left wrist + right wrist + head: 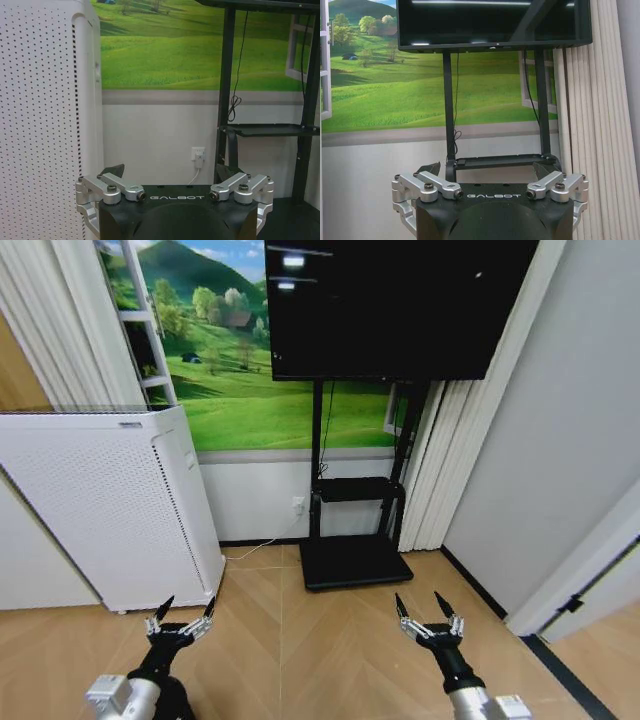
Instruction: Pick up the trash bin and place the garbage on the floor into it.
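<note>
The trash bin and the garbage are out of view. In the head view both arms are held low over the wooden floor (300, 650). My left gripper (190, 606) is open with nothing between its fingers, just in front of the white appliance's corner. My right gripper (419, 603) is open and empty too, in front of the TV stand's base. From the left wrist, the left gripper (172, 171) points at the wall beside the appliance. From the right wrist, the right gripper (487, 170) faces the TV stand.
A tall white perforated appliance (110, 500) stands at the left against the wall. A large TV (390, 305) sits on a black stand with a floor plate (355, 562). A wall socket with a cable (198, 153) is low on the wall. Pleated panels (450, 460) and a grey wall close the right.
</note>
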